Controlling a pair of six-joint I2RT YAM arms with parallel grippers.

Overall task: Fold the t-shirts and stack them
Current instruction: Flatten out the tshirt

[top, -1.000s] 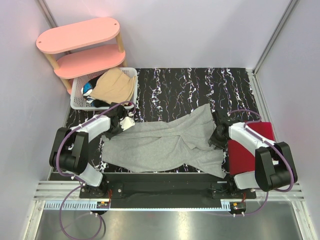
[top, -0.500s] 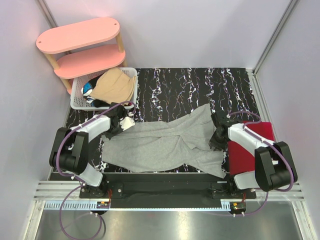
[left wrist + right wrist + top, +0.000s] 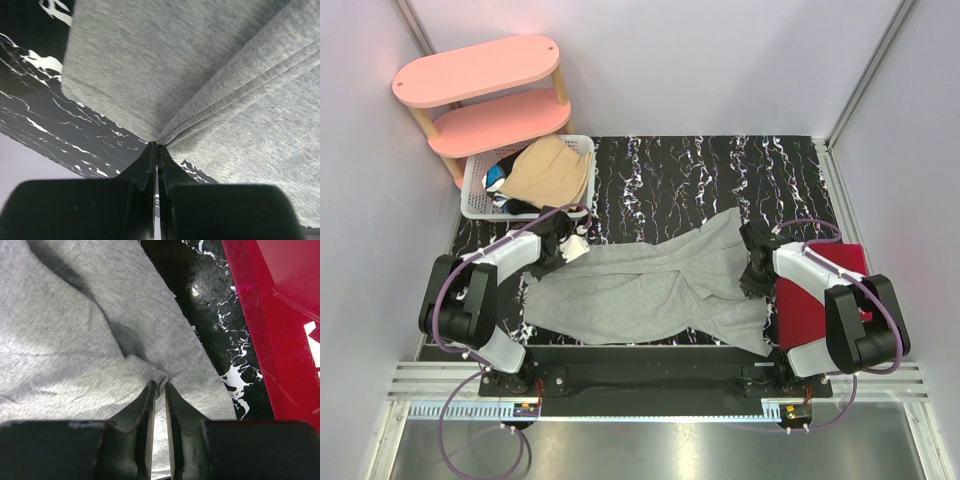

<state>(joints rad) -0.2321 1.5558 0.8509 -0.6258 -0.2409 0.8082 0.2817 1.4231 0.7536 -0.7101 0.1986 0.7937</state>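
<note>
A light grey t-shirt [image 3: 650,285] lies spread and rumpled across the black marbled table [image 3: 690,170]. My left gripper [image 3: 577,249] is at the shirt's upper left edge. In the left wrist view the gripper [image 3: 157,145] is shut on a fold of the grey t-shirt [image 3: 200,75]. My right gripper [image 3: 748,287] is on the shirt's right side. There its jaws stand narrow, and the gripper [image 3: 159,384] pinches a pucker of grey t-shirt [image 3: 75,340] between the tips. A tan t-shirt [image 3: 552,170] and darker clothes [image 3: 500,180] lie in the white basket [image 3: 475,200].
A glossy red flat panel [image 3: 825,290] lies just right of my right gripper and fills the right of the right wrist view [image 3: 280,305]. A pink two-level shelf [image 3: 480,75] stands at the back left behind the basket. Walls close in on three sides.
My right gripper has hardly moved, and its jaws have narrowed onto the grey fabric. The left gripper and the shirt's left side have stayed put.
</note>
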